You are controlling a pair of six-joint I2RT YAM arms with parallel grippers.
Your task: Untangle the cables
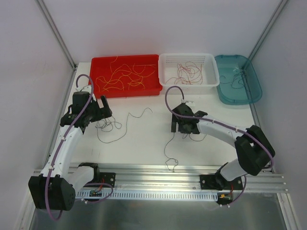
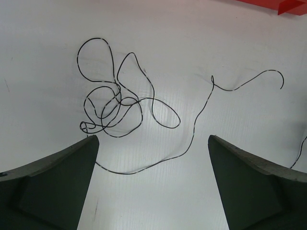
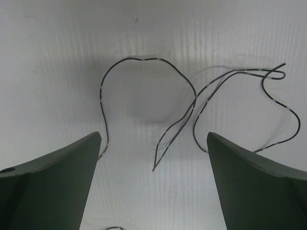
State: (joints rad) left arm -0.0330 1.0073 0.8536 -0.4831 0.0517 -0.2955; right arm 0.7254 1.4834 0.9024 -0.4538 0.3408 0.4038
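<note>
Arms (image 1: pixel 67 139) low over black cables (image 2: pixel 125 101), left pincer (image 2: pixel 152 140) and right pincer (image 3: pixel 153 137) wide apart.

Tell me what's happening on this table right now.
Cable untangling is in progress. The left gripper hangs open over a knotted black clump on the table; the right gripper is open above looser black strands. Neither holds anything. Yellow cables lie in the red tray, dark red cables in the white basket, a few dark cables in the teal bin.
</note>
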